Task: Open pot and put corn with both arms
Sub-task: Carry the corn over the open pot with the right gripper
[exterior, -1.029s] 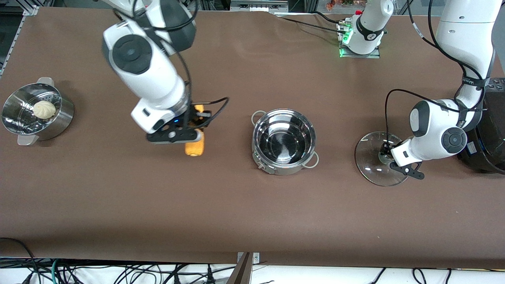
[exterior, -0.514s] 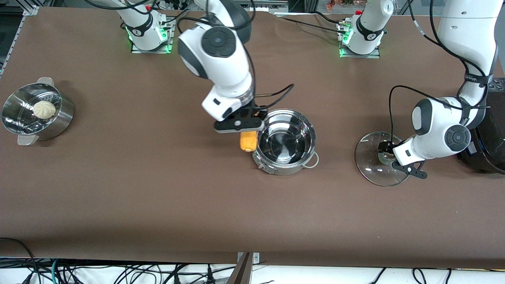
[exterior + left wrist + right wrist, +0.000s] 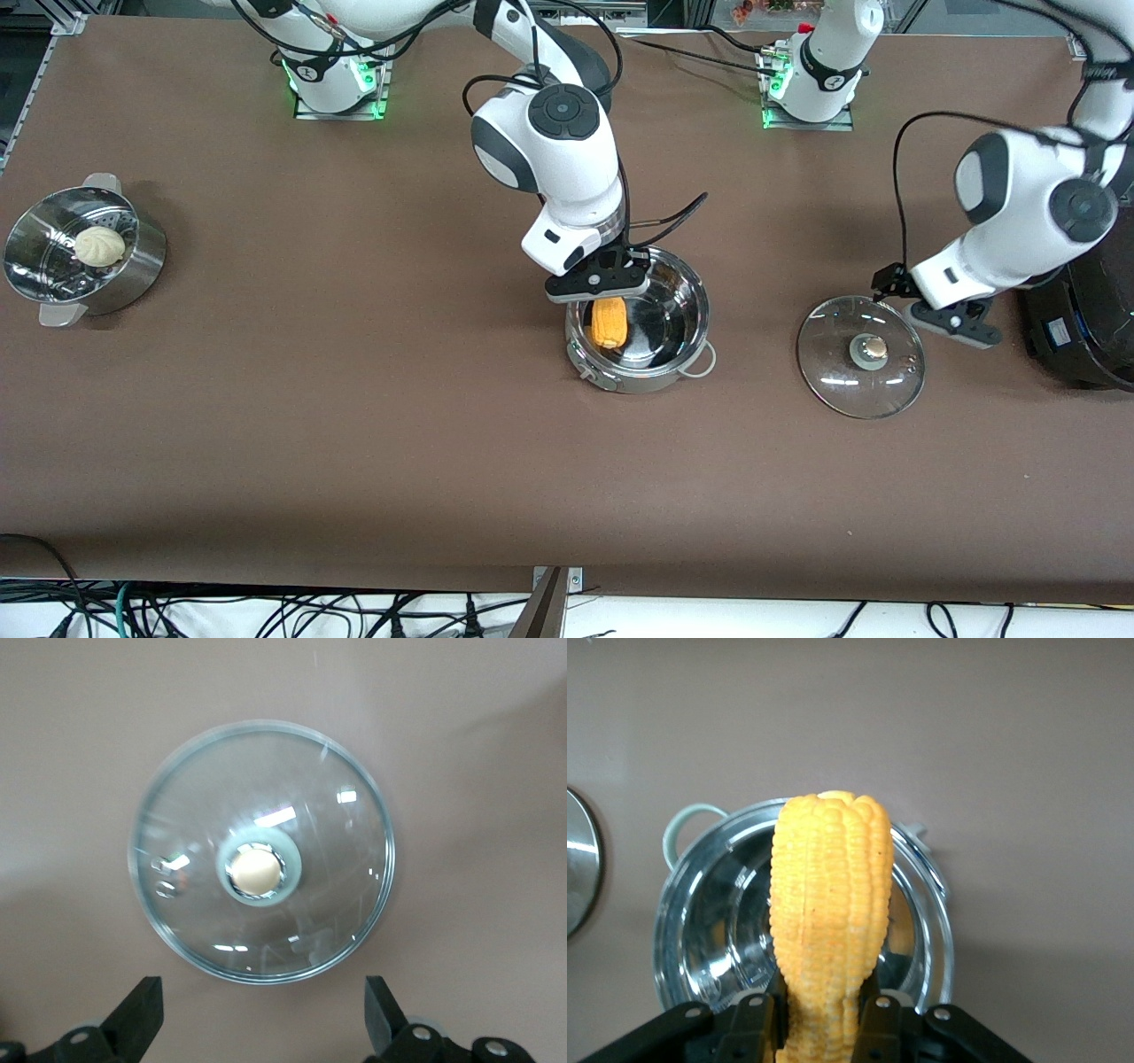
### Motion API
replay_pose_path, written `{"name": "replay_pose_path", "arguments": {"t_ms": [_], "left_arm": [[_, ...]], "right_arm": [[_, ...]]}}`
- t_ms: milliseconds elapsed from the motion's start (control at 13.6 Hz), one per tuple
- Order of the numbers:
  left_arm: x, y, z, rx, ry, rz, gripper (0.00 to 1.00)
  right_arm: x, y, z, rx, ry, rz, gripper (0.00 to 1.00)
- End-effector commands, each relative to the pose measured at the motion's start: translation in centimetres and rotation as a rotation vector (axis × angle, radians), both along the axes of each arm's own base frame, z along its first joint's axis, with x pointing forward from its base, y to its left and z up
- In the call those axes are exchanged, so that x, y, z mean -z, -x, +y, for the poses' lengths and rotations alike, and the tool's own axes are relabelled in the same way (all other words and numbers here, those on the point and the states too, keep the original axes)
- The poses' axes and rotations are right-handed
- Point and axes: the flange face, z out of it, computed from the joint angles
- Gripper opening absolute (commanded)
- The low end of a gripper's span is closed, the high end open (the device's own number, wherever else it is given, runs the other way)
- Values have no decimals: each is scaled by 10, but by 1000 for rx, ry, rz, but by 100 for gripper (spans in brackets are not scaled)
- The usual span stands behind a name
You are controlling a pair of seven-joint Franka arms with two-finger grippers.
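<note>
Steel shows first at the right arm's end of the table: a steamer pot point(image 3: 84, 252) with a white bun point(image 3: 98, 245) on its perforated insert, well apart from the work and no part of this job

At the table's middle the pot point(image 3: 639, 319) stands lidless. The right gripper point(image 3: 599, 282) hangs over the rim at about the pot's 10 o'clock, clamped on the corn point(image 3: 609, 322). The right wrist view shows both fingers point(image 3: 753, 1014) pinching one end of the cob point(image 3: 828, 921), so the free length points out over the steel bowl point(image 3: 709, 930); held by the end like that, the cob can likely drop in without the jaws touching the wall

Toward the left arm's end lies the glass lid point(image 3: 860, 356), flat on the table with its tan knob point(image 3: 875, 349) up, set well aside from the pot so the mouth stays free. The left gripper point(image 3: 941, 309) is over the table off the lid's rim at about 2 o'clock, fingers spread and holding nothing, as the left wrist view confirms point(image 3: 261, 1014). That arm is lifting away from the lid. Against its end sits the black cooker point(image 3: 1085, 328)
</note>
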Motion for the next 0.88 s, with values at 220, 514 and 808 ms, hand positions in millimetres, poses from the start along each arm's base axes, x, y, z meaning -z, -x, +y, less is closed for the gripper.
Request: {"name": "replay_pose_path", "arguments": {"t_ms": [220, 514, 808], "left_arm": [[-175, 51, 24, -37, 6, -122, 100], [-245, 54, 32, -94, 17, -3, 100], [-247, 57, 15, -219, 15, 29, 100]], "right_arm": [[17, -14, 23, 9, -63, -64, 0], [42, -13, 32, 1, -89, -73, 0], [65, -14, 34, 0, -91, -68, 0]]}}
